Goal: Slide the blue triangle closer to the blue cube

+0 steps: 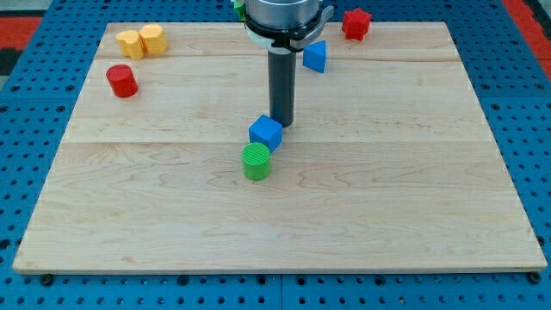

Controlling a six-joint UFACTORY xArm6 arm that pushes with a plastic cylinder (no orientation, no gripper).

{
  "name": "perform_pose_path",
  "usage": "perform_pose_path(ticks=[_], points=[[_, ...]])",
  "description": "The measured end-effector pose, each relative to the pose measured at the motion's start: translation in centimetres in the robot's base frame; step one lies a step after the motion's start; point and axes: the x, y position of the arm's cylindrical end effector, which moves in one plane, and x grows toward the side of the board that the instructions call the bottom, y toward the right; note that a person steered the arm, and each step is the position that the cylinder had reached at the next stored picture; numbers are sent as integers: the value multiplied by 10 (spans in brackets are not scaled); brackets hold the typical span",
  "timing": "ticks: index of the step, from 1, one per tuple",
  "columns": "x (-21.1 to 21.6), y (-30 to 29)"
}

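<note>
From my seat the board [387,198] fills most of the view, a pale wooden top lying on a blue pegboard [534,129]. My rod [281,86] comes down from the view's top near the middle, a dark upright shaft under a grey collar, and it carries no jaws at all, so it grips nothing. My tip [282,123] rests on the wood just above and to the right of the blue cube [266,133]; I cannot tell whether the two touch. The blue triangle [315,57] sits up toward the view's top, just right of the rod and well apart from the cube. Directly below the cube, touching or nearly so, stands the green cylinder [256,161]. A red cylinder [122,81] stands near the view's left edge of the board, and above it, in the top left corner, a yellow block [141,41] of lobed outline lies flat. A red block [356,23], its shape unclear to me, sits near the top edge to the right of the triangle. A sliver of green [238,5] peeks out beside the collar at the very top, too hidden to name.
</note>
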Motion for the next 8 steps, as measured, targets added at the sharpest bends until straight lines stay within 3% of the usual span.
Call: perform_pose_path(ticks=[2, 3, 4, 6, 8], points=[[-98, 117], [-151, 137], [-171, 103], [-115, 30], [-135, -2]])
